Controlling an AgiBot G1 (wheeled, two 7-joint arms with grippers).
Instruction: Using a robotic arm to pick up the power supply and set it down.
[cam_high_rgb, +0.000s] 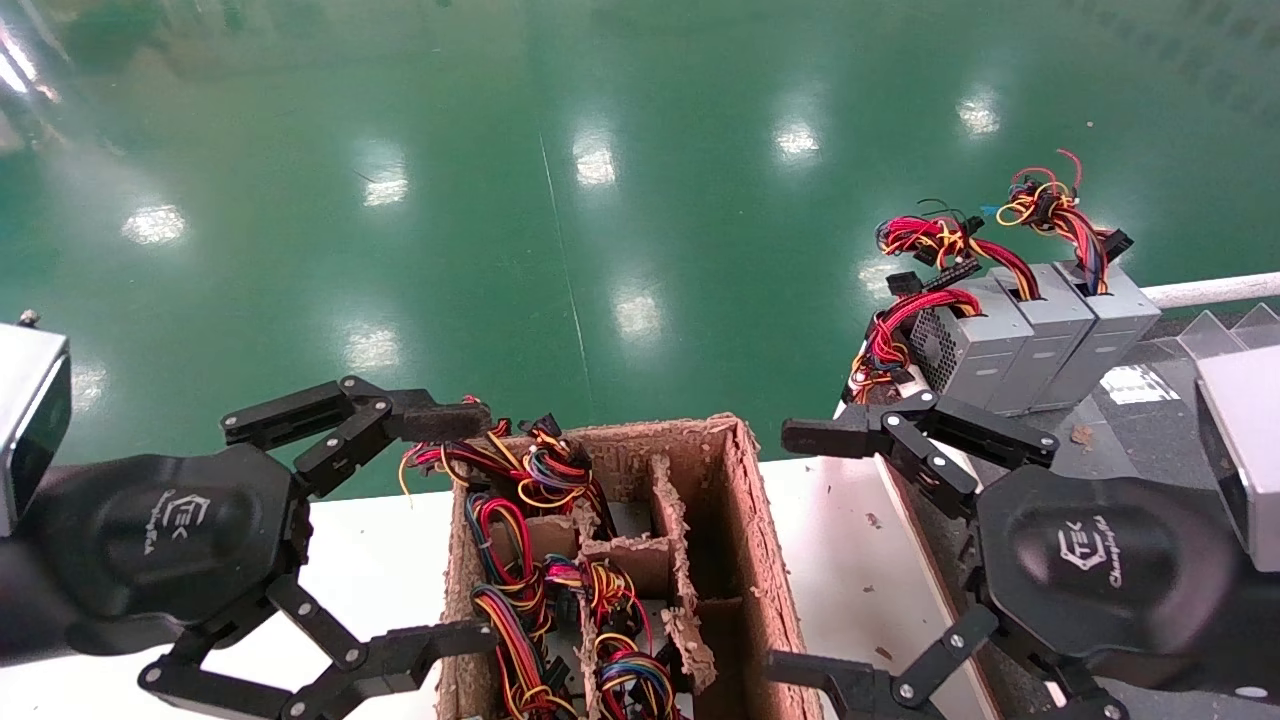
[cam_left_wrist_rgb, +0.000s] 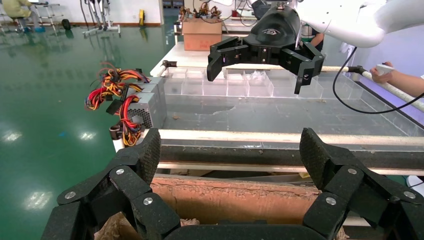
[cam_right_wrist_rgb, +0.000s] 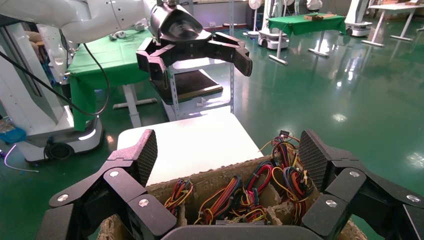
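The power supply (cam_high_rgb: 965, 345) (cam_left_wrist_rgb: 145, 107), a grey box with a perforated grille and red, yellow and orange wires (cam_high_rgb: 885, 340), stands at the left end of a row of three on the dark belt. Nothing touches it. My right gripper (cam_high_rgb: 805, 555) (cam_right_wrist_rgb: 229, 157) hangs open and empty just in front of it, beside the carton's right wall. My left gripper (cam_high_rgb: 450, 530) (cam_left_wrist_rgb: 231, 155) is open and empty at the left side of the carton (cam_high_rgb: 750, 520) (cam_right_wrist_rgb: 200, 175). Each wrist view shows the other arm's gripper open (cam_left_wrist_rgb: 257, 75) (cam_right_wrist_rgb: 197, 65).
Two more grey boxes (cam_high_rgb: 1075, 325) stand right of the power supply. The torn, divided carton holds several coloured wire bundles (cam_high_rgb: 520, 560) (cam_right_wrist_rgb: 240, 192) in its left compartments. It stands on a white table (cam_high_rgb: 380, 560). The dark belt (cam_high_rgb: 1130, 420) (cam_left_wrist_rgb: 280, 112) has clear dividers. A person's hand (cam_left_wrist_rgb: 395, 80) is beyond.
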